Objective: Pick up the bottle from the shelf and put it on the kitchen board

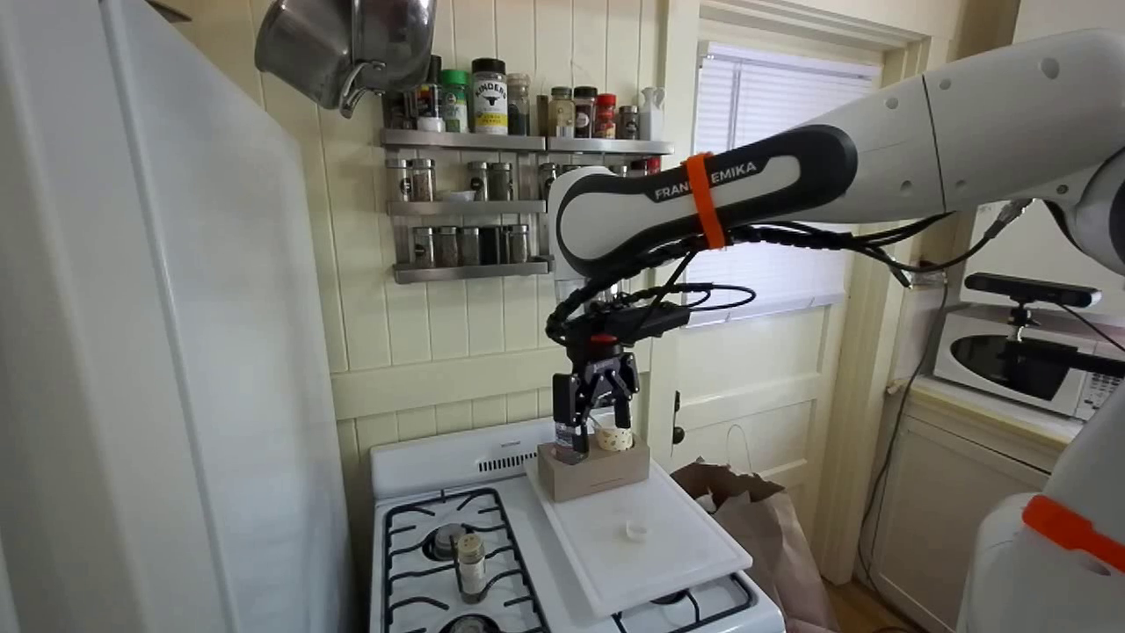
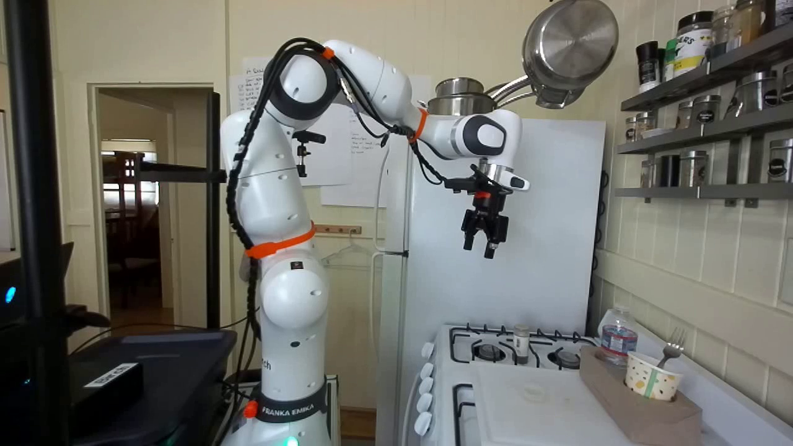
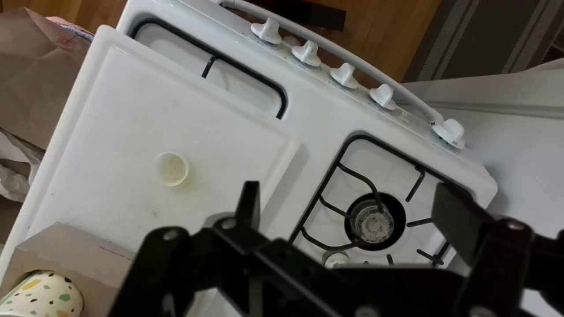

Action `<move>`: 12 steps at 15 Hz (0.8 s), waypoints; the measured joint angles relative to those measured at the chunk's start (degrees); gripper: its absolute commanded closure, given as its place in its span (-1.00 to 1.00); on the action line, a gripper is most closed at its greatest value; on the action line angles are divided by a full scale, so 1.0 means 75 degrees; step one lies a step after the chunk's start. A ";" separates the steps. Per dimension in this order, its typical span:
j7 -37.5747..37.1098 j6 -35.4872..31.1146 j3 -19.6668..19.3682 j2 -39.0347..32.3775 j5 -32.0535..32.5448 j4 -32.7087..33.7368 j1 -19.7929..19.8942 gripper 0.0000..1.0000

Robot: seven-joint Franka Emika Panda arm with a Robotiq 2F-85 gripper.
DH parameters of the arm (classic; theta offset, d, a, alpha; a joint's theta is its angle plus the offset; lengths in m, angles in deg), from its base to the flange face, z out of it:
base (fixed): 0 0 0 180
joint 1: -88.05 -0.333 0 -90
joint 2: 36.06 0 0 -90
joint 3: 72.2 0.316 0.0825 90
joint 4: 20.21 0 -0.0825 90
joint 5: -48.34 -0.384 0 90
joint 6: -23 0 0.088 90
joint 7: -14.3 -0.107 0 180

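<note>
The shelf [image 1: 466, 208] is a wall rack with tiers of spice jars and bottles; it also shows in an exterior view [image 2: 675, 192]. A small spice bottle [image 1: 471, 570] with a pale cap stands upright on the left burner area; its cap shows in the wrist view [image 3: 337, 259]. The pale kitchen board [image 1: 668, 567] lies over the right side of the stove and fills the left of the wrist view [image 3: 123, 127]. My gripper [image 2: 479, 249] is open and empty, pointing down high above the stove. In the wrist view its fingers [image 3: 350, 207] stand apart over a burner.
A cardboard holder [image 2: 638, 402] with a water bottle [image 2: 619, 341] and a patterned cup [image 2: 652, 376] with a fork stands at the board's back. A small clear cup [image 3: 172, 169] stands on the board. The fridge [image 1: 176, 352], hanging pots [image 1: 308, 48] and paper bag [image 1: 773, 536] are nearby.
</note>
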 measured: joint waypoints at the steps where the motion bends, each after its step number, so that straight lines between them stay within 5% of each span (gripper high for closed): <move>1: 0.0000 0.0000 0.0000 0.0000 0.0000 0.0000 0.0000 -1.00; 8: 0.0000 0.0000 0.0000 0.0000 0.0000 0.0001 0.0000 -1.00; 12: 0.0252 -0.1281 0.0011 0.0056 0.0061 -0.0002 -0.0002 -1.00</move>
